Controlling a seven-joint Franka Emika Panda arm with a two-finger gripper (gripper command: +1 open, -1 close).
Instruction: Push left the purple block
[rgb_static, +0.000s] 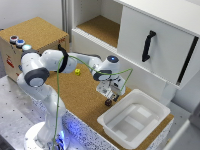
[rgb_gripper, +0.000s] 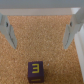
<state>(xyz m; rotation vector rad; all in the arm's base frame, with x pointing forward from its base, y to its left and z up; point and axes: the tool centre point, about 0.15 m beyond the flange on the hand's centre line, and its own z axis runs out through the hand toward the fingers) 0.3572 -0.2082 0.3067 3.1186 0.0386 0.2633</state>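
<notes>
Exterior view: white Franka arm reaches over the cork-topped desk (rgb_static: 87, 97), end effector (rgb_static: 111, 96) well above the cork, not far from the white plastic tray (rgb_static: 134, 119). Small dark purple cube (rgb_static: 108, 102) sits on the cork well below the fingertips, close to the tray's corner. A small yellow block (rgb_static: 77, 71) lies well apart, towards the desk's back edge, beneath the white cabinet w/ black handle (rgb_static: 148, 45). Can't judge the finger gap from here.

Wrist view: end effector (rgb_gripper: 39, 42) is spread wide, holding nothing; both grey fingers (rgb_gripper: 9, 32) show w/ bare cork between them. The purple block (rgb_gripper: 35, 71), yellow mark on its top face, lies outside the finger gap, not touching either finger.

Doing the push well, imo: no grasp needed. Get one finger down to block height on the block's right side, contact the face square and centred so the block doesn't spin off, then sweep slow & straight left. Tips should skim just off the cork, not dig in. Tray rim is near, so watch clearance.
</notes>
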